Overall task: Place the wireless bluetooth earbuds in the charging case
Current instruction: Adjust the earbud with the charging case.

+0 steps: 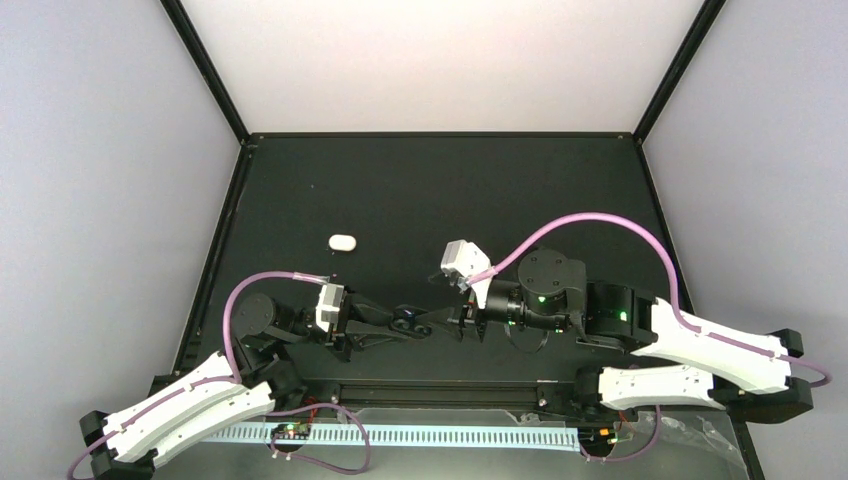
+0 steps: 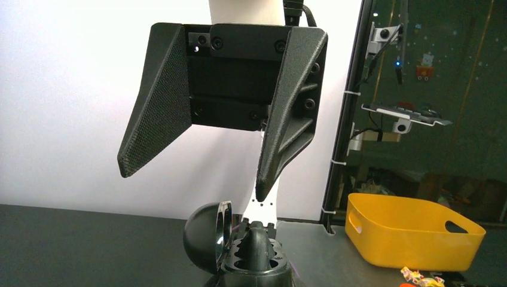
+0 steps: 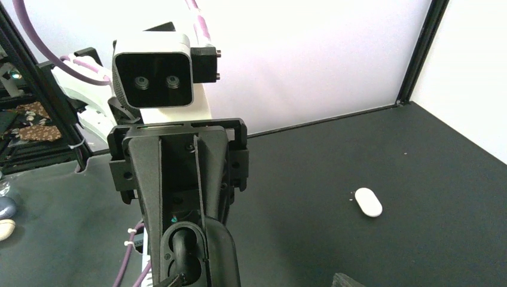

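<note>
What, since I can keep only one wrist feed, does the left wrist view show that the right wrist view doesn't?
Left wrist only: the right claw, jaws apart, and a yellow bin. Right wrist only: the closed white case and the left arm's camera. Both: the black charging case, lid open, held in the shut left claw, though the right wrist view shows only part of it at the bottom.

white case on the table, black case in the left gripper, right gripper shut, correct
No: the right gripper is open, jaws wide apart in the left wrist view. The white case on the table and black case in the left gripper are right.
</note>
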`<state>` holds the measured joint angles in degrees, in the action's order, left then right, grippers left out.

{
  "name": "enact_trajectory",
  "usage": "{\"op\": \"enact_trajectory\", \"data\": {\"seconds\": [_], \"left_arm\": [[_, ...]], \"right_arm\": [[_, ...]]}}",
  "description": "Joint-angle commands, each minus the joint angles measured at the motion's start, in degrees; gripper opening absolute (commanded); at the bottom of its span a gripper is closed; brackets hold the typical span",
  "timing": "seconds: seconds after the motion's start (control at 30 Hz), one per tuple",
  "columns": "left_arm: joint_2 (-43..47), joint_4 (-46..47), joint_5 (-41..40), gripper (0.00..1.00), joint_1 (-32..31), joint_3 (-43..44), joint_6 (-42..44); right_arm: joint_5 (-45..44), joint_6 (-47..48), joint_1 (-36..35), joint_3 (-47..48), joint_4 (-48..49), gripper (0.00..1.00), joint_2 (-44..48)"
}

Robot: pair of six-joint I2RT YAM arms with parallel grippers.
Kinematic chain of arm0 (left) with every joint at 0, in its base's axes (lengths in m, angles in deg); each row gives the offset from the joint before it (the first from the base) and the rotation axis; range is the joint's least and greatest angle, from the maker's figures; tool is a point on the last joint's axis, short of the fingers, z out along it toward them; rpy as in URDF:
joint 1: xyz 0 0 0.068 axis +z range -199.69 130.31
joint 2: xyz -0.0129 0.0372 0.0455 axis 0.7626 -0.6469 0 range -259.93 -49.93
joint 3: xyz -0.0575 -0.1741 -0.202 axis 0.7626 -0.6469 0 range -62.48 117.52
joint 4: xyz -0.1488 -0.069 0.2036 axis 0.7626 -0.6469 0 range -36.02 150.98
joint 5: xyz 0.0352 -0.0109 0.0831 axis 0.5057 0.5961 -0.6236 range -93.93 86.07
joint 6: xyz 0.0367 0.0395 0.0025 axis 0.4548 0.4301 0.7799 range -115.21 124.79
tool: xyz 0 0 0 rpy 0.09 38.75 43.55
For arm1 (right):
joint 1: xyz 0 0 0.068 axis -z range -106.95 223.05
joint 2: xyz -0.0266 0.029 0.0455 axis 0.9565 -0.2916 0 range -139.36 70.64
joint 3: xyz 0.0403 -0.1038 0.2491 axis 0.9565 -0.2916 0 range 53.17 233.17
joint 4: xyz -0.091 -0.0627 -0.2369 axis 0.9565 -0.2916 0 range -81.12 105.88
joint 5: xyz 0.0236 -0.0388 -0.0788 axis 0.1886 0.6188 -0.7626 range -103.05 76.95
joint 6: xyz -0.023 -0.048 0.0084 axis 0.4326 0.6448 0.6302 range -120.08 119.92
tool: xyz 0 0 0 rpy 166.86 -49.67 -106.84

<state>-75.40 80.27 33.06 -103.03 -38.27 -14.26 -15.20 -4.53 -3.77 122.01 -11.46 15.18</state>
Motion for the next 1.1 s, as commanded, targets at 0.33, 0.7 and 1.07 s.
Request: {"op": "enact_trajectory", "data": {"seconds": [0.33, 0.7, 1.07], "left_arm": [[1.0, 0.0, -0.8, 0.02, -0.3, 1.6, 1.0], [1.2, -0.4, -0.8, 0.02, -0.3, 1.7, 1.1], [1.4, -0.7, -1.0, 0.02, -0.2, 2.2, 1.4]], "right_arm": [[2.9, -0.2, -0.3, 1.7, 0.8, 0.66, -2.0], [2.3, 0.1, -0.2, 2.0, 0.6, 0.66, -2.7], [2.0, 0.3, -0.2, 2.7, -0.8, 0.66, -3.0]]}}
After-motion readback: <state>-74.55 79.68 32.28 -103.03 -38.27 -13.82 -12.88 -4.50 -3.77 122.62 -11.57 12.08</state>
